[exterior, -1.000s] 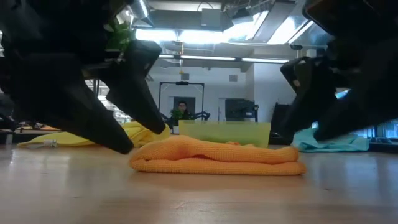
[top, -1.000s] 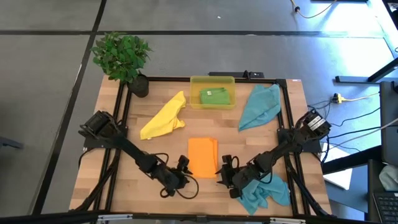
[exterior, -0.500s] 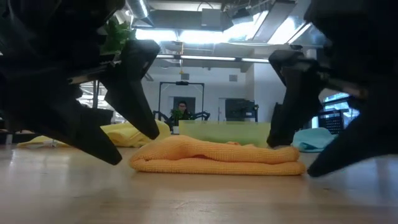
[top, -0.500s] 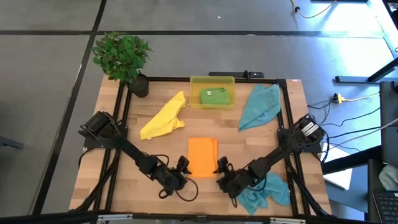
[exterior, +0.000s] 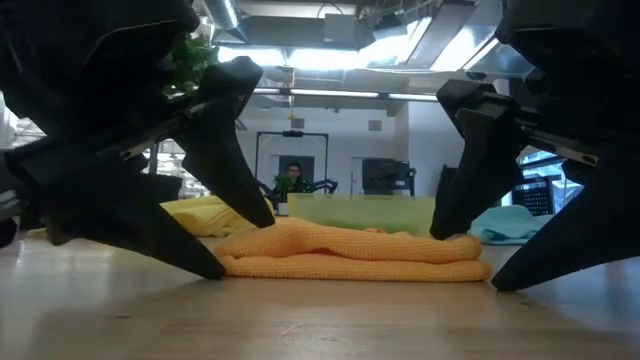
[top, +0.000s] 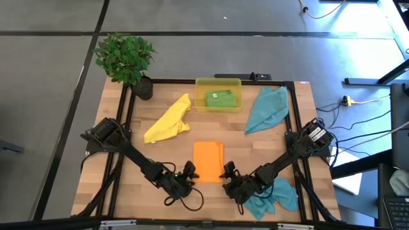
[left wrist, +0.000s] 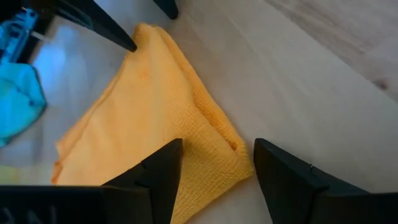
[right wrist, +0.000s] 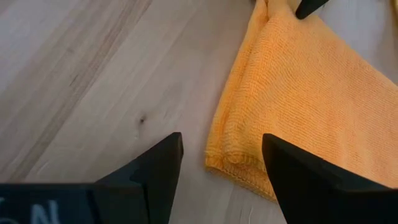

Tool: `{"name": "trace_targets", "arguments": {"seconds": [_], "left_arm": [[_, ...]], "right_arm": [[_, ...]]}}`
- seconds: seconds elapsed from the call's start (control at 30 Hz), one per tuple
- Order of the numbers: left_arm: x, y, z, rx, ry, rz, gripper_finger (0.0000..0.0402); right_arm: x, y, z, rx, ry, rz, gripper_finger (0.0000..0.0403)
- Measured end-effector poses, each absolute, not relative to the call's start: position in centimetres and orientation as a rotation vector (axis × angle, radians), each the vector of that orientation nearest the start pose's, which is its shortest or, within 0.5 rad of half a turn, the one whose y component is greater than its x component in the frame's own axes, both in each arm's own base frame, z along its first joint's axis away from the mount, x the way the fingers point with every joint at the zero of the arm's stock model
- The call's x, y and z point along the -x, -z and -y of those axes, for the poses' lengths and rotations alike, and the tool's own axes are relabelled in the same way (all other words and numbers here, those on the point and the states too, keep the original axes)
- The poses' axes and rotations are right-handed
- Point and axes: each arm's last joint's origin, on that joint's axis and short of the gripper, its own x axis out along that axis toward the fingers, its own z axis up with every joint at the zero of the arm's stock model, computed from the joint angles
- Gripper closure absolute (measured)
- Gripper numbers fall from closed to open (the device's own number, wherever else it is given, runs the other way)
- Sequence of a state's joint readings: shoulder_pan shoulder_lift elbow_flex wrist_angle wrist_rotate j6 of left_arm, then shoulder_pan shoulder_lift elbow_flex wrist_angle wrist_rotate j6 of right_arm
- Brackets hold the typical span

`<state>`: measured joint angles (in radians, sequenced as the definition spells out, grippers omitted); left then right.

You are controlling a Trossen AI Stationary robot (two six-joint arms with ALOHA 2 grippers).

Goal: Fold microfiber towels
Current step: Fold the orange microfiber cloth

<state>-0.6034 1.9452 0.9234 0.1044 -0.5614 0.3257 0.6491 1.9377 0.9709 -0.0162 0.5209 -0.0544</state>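
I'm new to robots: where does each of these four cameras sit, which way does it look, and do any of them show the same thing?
High view: overhead, looking straight down at the wooden table, both dark arms visible.
Low view: at tabletop height, looking level across; both open tools frame the folded orange microfiber towel.
Left wrist view: on the left arm, looking past the left tool at the towel's corner.
Right wrist view: on the right arm, looking past the right tool at the other near corner.
All four show the orange towel.

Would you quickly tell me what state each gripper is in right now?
Left gripper: open, holding nothing, at a near corner of the folded orange towel.
Right gripper: open, holding nothing, at the other near corner.
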Motion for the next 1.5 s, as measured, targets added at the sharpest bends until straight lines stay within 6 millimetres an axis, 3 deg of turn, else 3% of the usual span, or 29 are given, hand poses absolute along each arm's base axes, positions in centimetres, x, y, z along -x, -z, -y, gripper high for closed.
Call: {"name": "trace_targets", "arguments": {"seconds": [0.2, 0.57, 0.87, 1.03, 1.5], "left_arm": [[-29.7, -9.7, 18.6, -0.845, 0.131, -0.773, 0.0254], [-29.5, -9.6, 18.7, -0.843, 0.103, -0.768, 0.0393], [-29.4, -10.7, 18.4, -0.647, 0.067, -0.762, 0.0401], [-29.7, -13.0, 18.0, -0.481, 0.067, -0.717, 0.0401], [-30.6, -13.4, 16.1, -0.260, 0.040, -0.762, 0.0401]], "right_arm": [[-29.1, -10.5, -20.3, 0.583, -0.133, -0.819, 0.0176], [-29.2, -10.4, -20.2, 0.579, -0.121, -0.819, 0.0176], [-29.6, -10.9, -20.2, 0.616, -0.032, -0.798, 0.0175], [-30.8, -12.6, -21.0, 0.588, -0.013, -0.738, 0.0175], [-30.7, -12.7, -21.3, 0.500, -0.021, -0.755, 0.0175]]}}
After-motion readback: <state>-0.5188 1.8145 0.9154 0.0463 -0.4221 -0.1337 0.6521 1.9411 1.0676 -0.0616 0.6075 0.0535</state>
